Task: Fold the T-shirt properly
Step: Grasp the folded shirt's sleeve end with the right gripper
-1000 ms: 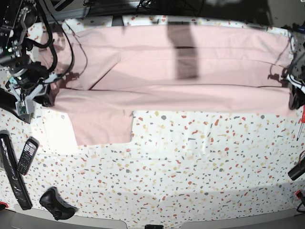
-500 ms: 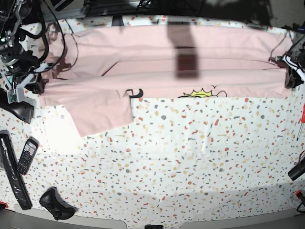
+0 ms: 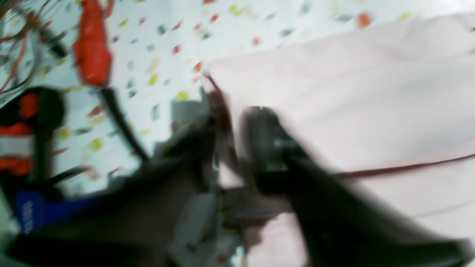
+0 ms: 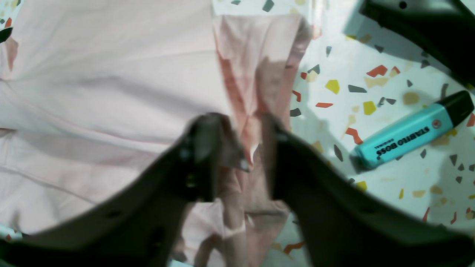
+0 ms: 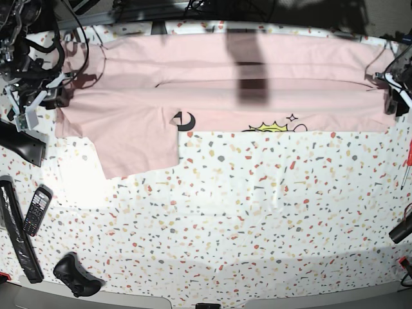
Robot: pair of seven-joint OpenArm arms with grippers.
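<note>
Where the tabletop (image 5: 257, 212) meets its far edge, the T-shirt (image 5: 212, 96) lies stretched as a long pink band, reaching from the left edge almost to the right edge. Folded lengthwise; several long creases run along it. One sleeve (image 5: 138, 145) hangs toward the near side at the left end, flat on the speckled surface. Along the near hem a black crescent moon and the top of a yellow print (image 5: 273, 126) peek out. A dark shadow band (image 5: 248, 67) crosses the cloth near the middle.

Right gripper (image 4: 237, 137) at the shirt's left end: jaws parted, with a bunched fold of pink fabric standing between the fingers (image 4: 202, 148). Cloth seems loose in the gap, not pinched. In the base view this gripper (image 5: 48, 100) sits at the fabric's corner.

Left gripper (image 3: 232, 144) at the shirt's right end, wrist view badly blurred: fingers appear apart, a thin edge of cloth between them; whether it touches them, cannot tell. Base view shows it (image 5: 391, 103) at the hem's corner.

Small items, left edge of the tabletop: a black strip (image 5: 16, 228), a game controller (image 5: 77, 275) near the near-left corner, a phone handset (image 5: 37, 209), and a turquoise highlighter (image 4: 412, 130) just beside the shirt's end.
</note>
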